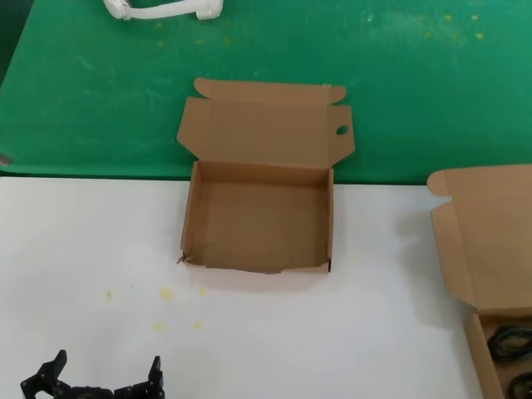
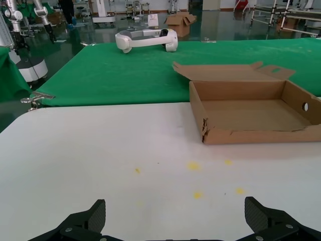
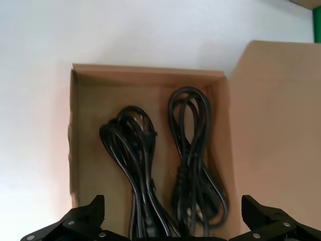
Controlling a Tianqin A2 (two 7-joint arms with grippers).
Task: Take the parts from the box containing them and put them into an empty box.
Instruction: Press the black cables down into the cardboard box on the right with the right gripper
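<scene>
Table of white laminate (image 1: 83, 249), backed by green cloth. Empty brown cardboard box with holed lid flap (image 1: 259, 218) is set at centre. Source brown cardboard box (image 3: 150, 100) lies at far right, holding two coiled black cable bundles (image 3: 138, 165) side by side. Right gripper (image 3: 173, 221) is poised above them, fingers spread; one bundle should be pinched mid-coil. Left gripper (image 2: 175, 221) is parked low, spread.

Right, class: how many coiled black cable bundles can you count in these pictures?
2. Both lie side by side in the box containing them, under the open right gripper: one cable bundle toward the outer wall, the other cable bundle nearer the lid. More might be hidden.
</scene>
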